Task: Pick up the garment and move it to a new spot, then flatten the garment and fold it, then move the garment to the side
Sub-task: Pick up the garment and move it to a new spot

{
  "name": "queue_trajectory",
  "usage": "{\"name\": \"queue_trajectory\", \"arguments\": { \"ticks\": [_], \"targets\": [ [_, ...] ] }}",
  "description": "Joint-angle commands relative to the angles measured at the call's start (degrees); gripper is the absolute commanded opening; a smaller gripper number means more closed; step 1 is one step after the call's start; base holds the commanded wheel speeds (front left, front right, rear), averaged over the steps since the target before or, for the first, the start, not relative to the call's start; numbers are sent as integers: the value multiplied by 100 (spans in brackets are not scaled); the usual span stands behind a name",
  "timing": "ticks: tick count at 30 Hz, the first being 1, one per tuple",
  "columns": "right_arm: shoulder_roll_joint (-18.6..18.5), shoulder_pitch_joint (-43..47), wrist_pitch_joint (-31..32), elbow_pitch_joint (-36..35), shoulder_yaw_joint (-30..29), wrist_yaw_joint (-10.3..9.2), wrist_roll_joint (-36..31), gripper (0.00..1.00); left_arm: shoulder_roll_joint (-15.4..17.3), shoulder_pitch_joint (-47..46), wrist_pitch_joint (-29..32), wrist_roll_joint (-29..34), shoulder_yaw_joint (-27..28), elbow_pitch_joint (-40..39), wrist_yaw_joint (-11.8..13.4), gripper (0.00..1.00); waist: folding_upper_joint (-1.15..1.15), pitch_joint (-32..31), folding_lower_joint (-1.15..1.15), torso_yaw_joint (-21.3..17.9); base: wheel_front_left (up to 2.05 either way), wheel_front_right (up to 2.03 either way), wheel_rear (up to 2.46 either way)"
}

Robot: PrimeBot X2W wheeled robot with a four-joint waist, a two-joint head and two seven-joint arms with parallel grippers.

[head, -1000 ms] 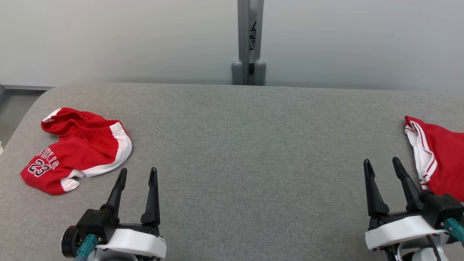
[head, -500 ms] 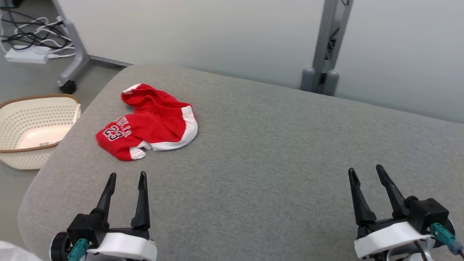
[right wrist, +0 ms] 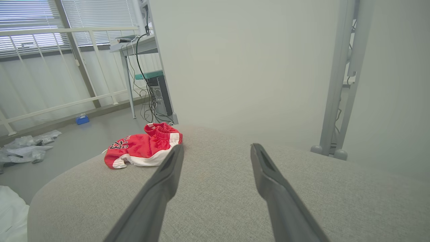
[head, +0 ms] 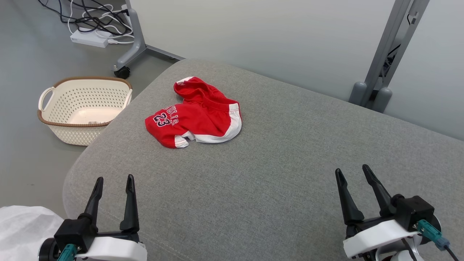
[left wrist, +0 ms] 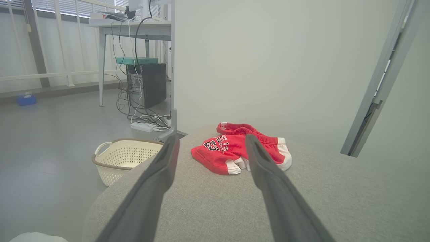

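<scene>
Grey padded table [head: 275,174] is occupied near its far left corner by the crumpled red garment [head: 195,117], its lettering partly lost in folds. Left gripper [head: 114,177] and right gripper [head: 351,168] are held low at the near edge, fingers spread and empty.

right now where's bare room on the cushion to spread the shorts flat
Widest: the cushion, middle and right, between the red shorts and the right jaws. Narrower: the strip between shorts and left jaws. Crowded: the far-left corner, under the shorts, beside the basket.
</scene>
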Motion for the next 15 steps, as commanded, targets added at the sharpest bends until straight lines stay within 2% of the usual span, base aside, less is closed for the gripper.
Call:
{"name": "queue_trajectory", "arguments": {
  "ticks": [1,7,10,15],
  "targets": [
    [-32,-82,-27,37,-1,2,10,100,20,35,2,-14,35,-29,28,100,0,2,0,-1,0,0,0],
    [-31,-83,-27,91,50,2,42,100,20,52,2,-18,66,-27,50,100,0,-58,0,-46,0,0,0],
    [-30,-17,-27,109,-16,2,78,100,27,-30,2,-422,158,14,53,100,0,-86,0,-67,0,0,0],
    [-27,37,-27,46,-49,2,204,100,21,-355,2,-423,381,110,-111,100,0,-60,0,-143,0,0,0]
  ]
}}
